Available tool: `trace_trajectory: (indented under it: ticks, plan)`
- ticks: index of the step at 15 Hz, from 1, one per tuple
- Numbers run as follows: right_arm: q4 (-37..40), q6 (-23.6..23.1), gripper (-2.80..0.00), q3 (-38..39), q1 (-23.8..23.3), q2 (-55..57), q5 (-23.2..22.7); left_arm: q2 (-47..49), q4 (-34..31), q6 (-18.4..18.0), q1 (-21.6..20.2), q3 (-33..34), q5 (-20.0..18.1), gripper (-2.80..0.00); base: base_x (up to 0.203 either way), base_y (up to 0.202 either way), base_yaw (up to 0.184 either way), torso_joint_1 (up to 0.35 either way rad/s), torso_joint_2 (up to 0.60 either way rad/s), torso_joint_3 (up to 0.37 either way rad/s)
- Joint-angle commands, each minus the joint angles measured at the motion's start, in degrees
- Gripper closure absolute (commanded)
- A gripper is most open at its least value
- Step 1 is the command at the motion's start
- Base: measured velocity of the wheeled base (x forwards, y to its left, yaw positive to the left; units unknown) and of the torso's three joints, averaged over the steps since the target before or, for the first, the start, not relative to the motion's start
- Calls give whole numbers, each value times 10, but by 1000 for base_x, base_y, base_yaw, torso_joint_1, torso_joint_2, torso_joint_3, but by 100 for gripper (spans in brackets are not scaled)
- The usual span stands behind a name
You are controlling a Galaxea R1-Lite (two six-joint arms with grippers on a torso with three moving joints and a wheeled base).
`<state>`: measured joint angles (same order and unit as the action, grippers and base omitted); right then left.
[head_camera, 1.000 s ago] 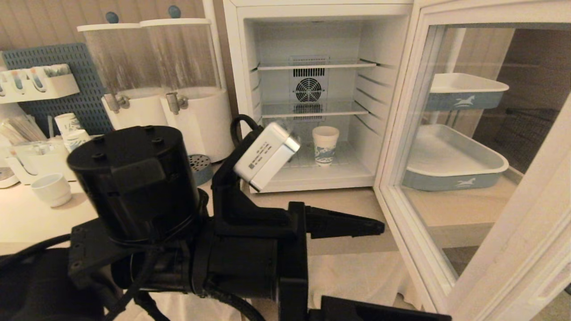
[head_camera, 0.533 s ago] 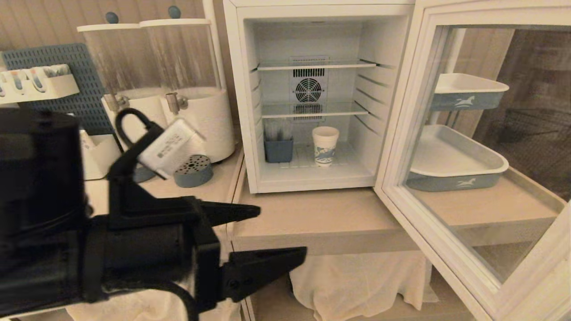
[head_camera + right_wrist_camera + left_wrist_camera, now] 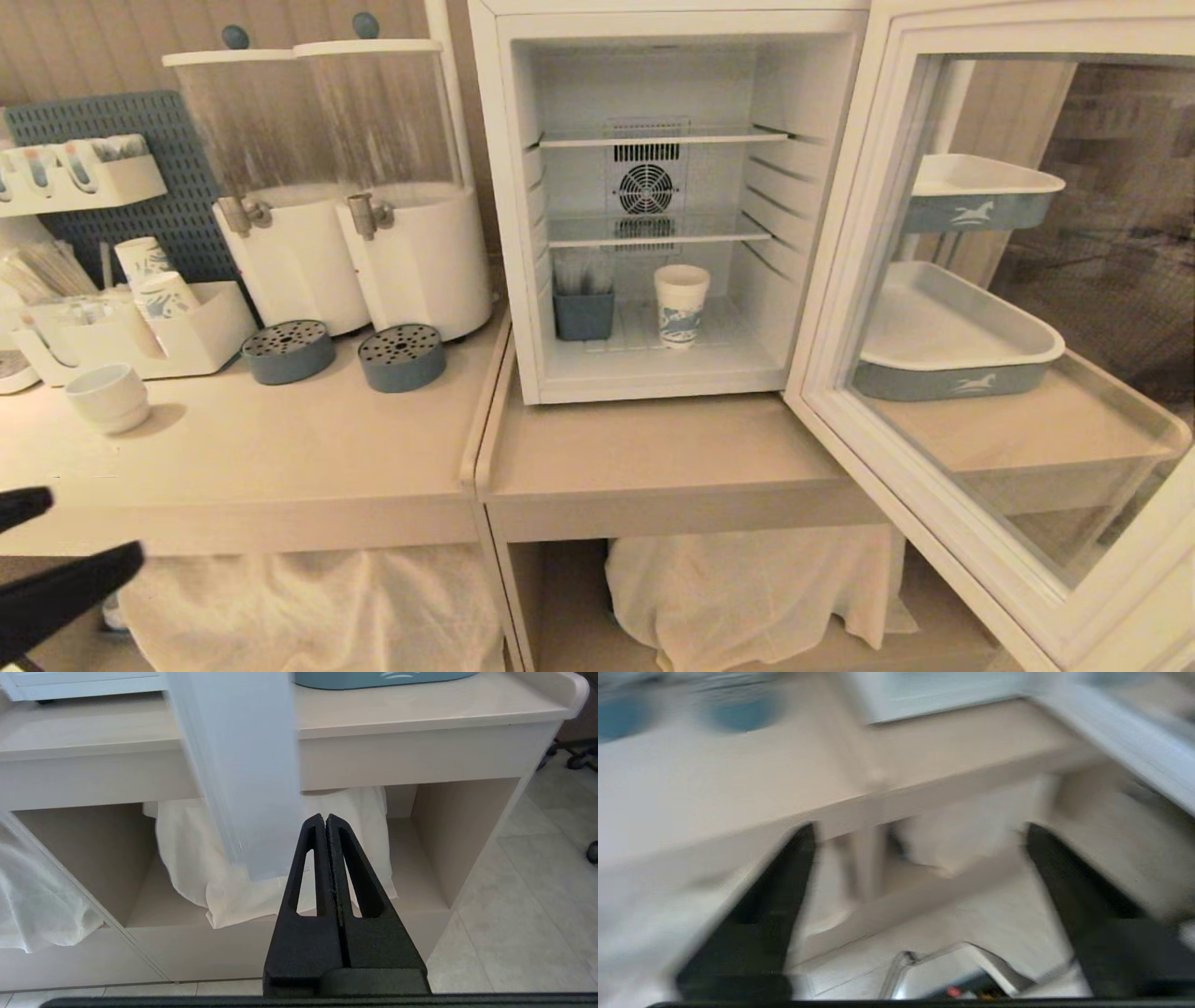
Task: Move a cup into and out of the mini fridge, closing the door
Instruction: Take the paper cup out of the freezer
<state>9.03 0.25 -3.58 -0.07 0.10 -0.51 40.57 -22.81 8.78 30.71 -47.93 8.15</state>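
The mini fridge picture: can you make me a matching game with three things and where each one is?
Things:
1. cup
2. door
3. left gripper

Places or states:
A. swung wide open
B. low at the near left, in front of the counter
C. standing on the mini fridge floor

Pairs: 1-C, 2-A, 3-B
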Motion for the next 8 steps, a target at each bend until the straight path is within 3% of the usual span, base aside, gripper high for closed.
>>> trace_trajectory:
  ticks: [1, 4, 6, 8]
  plan:
    - [0, 0, 0, 0, 0, 1, 0, -92, -14, -6, -70, 22, 4, 0, 0, 0, 0, 0, 0, 0]
    - [0, 0, 0, 0, 0, 1, 0, -189, -32, -34, -209, 60, -5, 0, 0, 0, 0, 0, 0, 0]
    - [0, 0, 0, 0, 0, 0, 0, -265, -93, -50, -296, 73, -86, 0, 0, 0, 0, 0, 0, 0]
    - [0, -1, 0, 0, 0, 1, 0, -330, -170, -57, -309, 90, -144, 0, 0, 0, 0, 0, 0, 0]
